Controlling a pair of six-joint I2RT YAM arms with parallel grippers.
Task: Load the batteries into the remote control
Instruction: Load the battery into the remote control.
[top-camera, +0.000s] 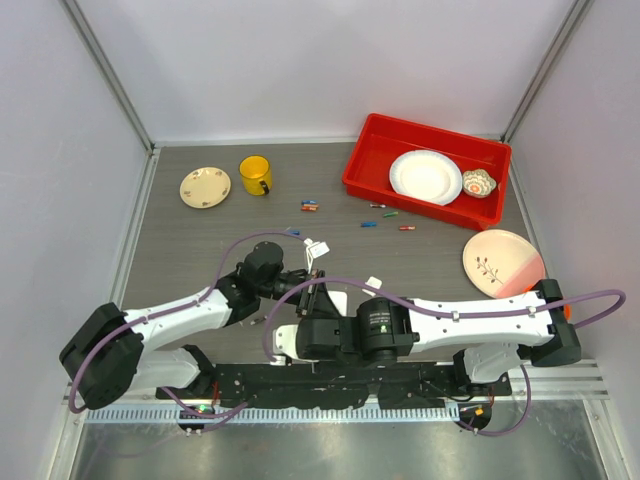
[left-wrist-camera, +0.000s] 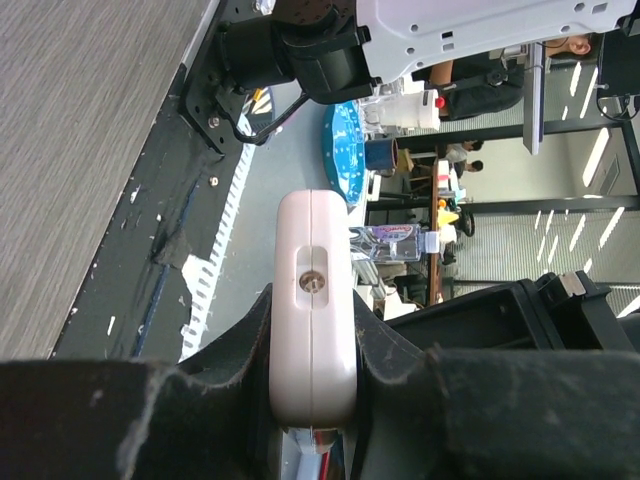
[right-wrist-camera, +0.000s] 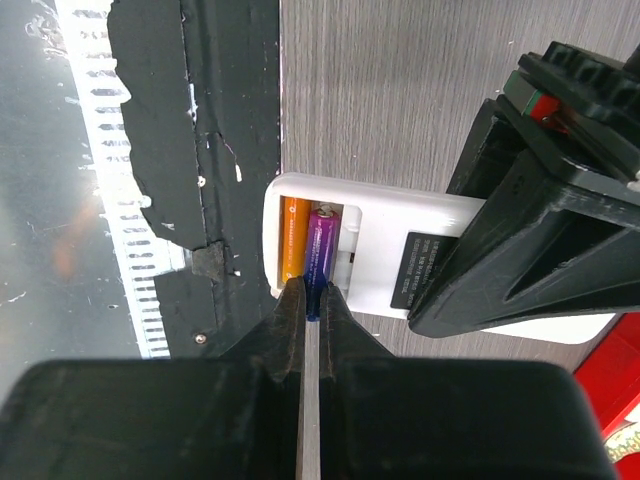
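The remote (right-wrist-camera: 372, 216) is held off the table near the middle of the near edge, back side up, w/ the battery bay uncovered. Its long axis is laid approx. near-to-far, the bay end toward the near edge, above the black base plate (right-wrist-camera: 210, 120). Two cells are seen in the bay, side by side and crosswise to that axis: an orange battery (right-wrist-camera: 294, 240) outermost, a purple battery (right-wrist-camera: 324, 245) just beside it.

The far half of the remote is clamped by the L gripper (left-wrist-camera: 313, 335), fingers closed on both flat sides; part of the back is hidden by it. The R gripper (right-wrist-camera: 316, 300) is set narrow, its tips pinched on the end of the purple battery.

Loose batteries (top-camera: 310, 206) are scattered mid-table toward the far edge, well apart from the remote. A yellow mug (top-camera: 255, 175) and small plate (top-camera: 205, 186) are placed far left. A red tray (top-camera: 365, 165) w/ a white plate (top-camera: 426, 176) sits far right; a pink plate (top-camera: 502, 263) lies by the right edge.

The L arm (top-camera: 185, 312) is stretched from the near left corner to the middle. The R arm (top-camera: 480, 320) is folded along the near edge, wrist turned down over the remote.
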